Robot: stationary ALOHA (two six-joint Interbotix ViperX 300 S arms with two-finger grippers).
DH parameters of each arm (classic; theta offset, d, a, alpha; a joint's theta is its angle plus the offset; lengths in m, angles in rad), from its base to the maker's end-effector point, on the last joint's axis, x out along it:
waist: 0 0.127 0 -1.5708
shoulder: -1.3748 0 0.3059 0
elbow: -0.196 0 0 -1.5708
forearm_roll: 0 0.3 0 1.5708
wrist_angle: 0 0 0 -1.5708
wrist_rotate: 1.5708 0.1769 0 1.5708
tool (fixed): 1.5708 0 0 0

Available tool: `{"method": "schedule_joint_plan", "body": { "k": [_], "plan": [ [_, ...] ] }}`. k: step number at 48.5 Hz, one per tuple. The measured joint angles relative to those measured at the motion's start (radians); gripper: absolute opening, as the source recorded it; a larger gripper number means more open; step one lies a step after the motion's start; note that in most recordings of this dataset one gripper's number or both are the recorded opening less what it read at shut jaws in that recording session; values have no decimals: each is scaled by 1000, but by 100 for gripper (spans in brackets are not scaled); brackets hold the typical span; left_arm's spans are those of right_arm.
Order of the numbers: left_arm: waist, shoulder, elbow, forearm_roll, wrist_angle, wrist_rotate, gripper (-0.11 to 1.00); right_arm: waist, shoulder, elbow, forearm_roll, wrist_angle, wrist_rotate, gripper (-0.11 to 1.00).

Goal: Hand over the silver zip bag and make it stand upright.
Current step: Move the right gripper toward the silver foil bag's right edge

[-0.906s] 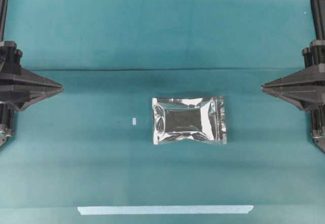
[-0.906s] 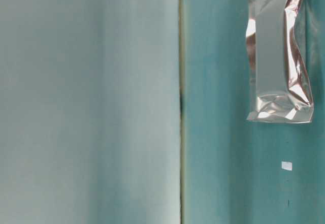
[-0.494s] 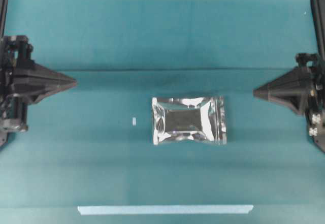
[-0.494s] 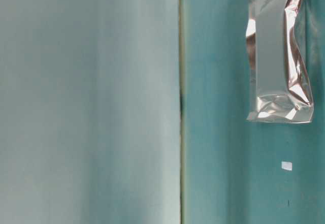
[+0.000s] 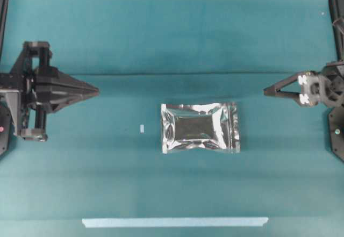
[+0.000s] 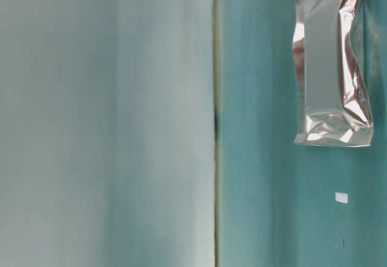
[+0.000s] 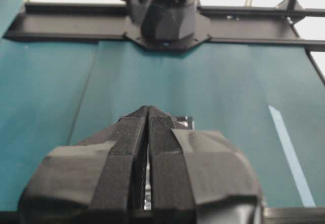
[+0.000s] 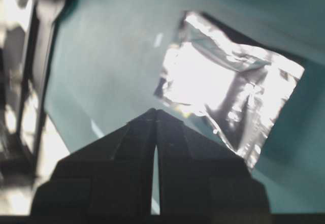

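The silver zip bag [image 5: 200, 127] lies flat on the teal cloth near the middle, its sealed strip toward the right. It shows as a crinkled foil edge [image 6: 331, 67] in the table-level view and glares bright [image 8: 228, 79] in the right wrist view. My left gripper [image 5: 97, 91] hangs shut with nothing in it, well to the left of the bag; its tips meet [image 7: 148, 108]. My right gripper [image 5: 266, 92] is shut and empty too, a little right of and behind the bag, tips together [image 8: 154, 112].
A small white tape scrap [image 5: 142, 128] lies left of the bag. A long pale tape strip [image 5: 174, 222] runs along the front edge. A fold line [image 5: 172, 74] crosses the cloth behind the bag. The opposite arm's black base [image 7: 165, 16] stands at the far side.
Both arms have swung in from the table's sides toward the middle, and the right gripper has turned. The bag has not moved.
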Motion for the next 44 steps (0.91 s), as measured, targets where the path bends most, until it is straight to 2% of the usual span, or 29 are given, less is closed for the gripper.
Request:
{"method": "schedule_joint_plan", "body": {
  "k": [4,8,18,26,29,33,44],
  "plan": [
    [0,8,-3,2,0,-9,-1,0,26,21,-2,5,58,0],
    [0,17,-6,0,0,-9,-1,0,60,44,-2,12,83,0],
    [8,48,-17,0,0,-9,-1,3,163,46,-2,15,94,0],
    [11,67,-25,2,6,-9,-1,40,273,21,0,-5,95,1],
    [15,77,-28,2,12,-9,-1,60,310,14,-2,-28,95,5],
    [21,87,-29,2,18,-9,-1,95,357,0,0,-94,95,19],
    [23,97,-31,0,48,-12,-1,173,471,-12,6,-245,98,82]
  ]
}}
